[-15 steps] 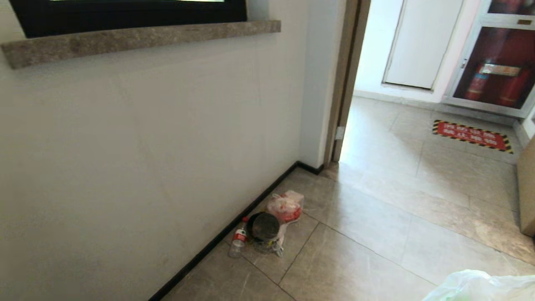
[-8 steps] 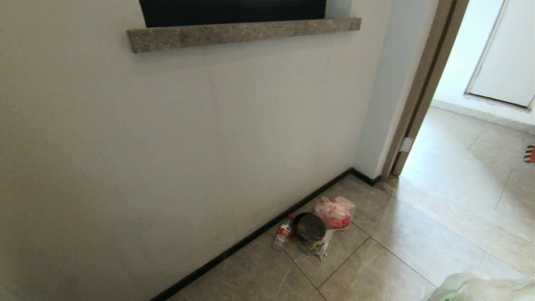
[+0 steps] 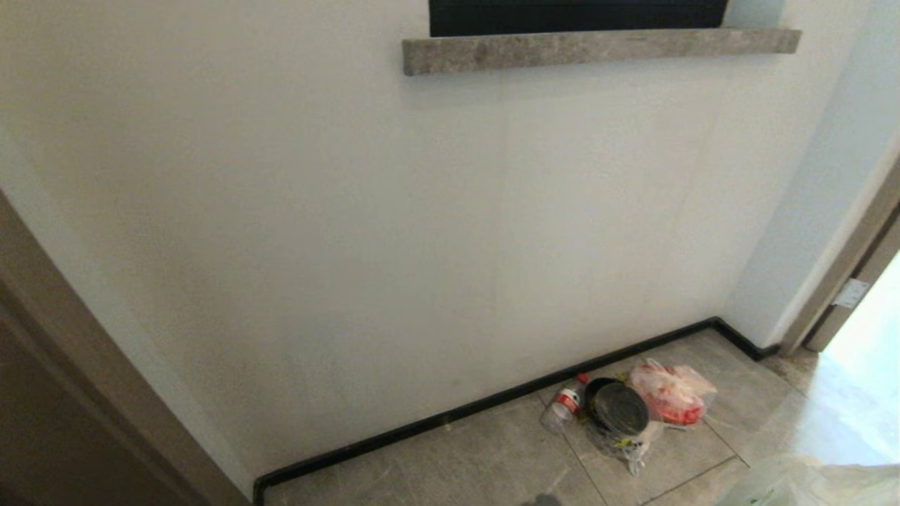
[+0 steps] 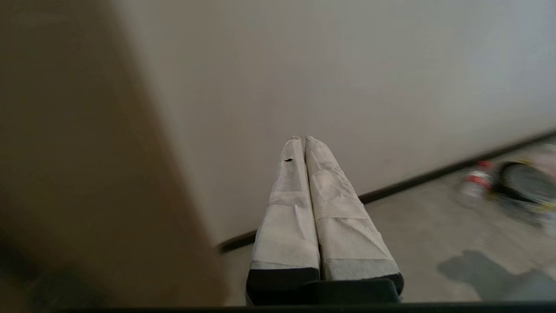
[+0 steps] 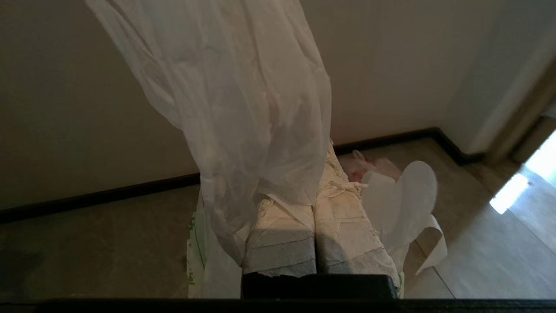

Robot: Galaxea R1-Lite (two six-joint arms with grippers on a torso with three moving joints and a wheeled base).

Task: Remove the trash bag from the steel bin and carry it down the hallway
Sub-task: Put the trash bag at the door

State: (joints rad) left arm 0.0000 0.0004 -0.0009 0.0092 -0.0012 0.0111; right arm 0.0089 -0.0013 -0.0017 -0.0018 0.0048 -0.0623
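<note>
Evidently the whole scene has swung across the head view over the last second: the doorway and bright tiles that filled the right side are now only a sliver at the edge, the window ledge (image 3: 601, 50) has slid rightward, and a brown door frame (image 3: 77, 365) has come in at the left. That reads as the base turning, not as anything on the floor moving. For the task, it suggests the bag is already out of the bin and the robot is swinging round to head down the hallway (image 3: 861, 414).

The trash bag (image 5: 243, 108) is pinched in the right gripper (image 5: 323, 191), whose 2 cloth-wrapped fingers are clenched together on it; thin, crinkly, half-transparent white film drapes over them, with a loop handle curling off to one side and green print at its lower edge. A corner of the same bag shows at the bottom right of the head view. The left gripper (image 4: 302, 139) is closed on nothing, its padded fingers pressed flat together, pointing toward the wall.

A small dark container lies by the black baseboard (image 3: 492, 404), round with a dark rim. Just beside it lie a clear bottle (image 3: 562, 407) with a red label and a clear bag (image 3: 671, 393) of red contents. The floor tiles are glossy beige-grey.
</note>
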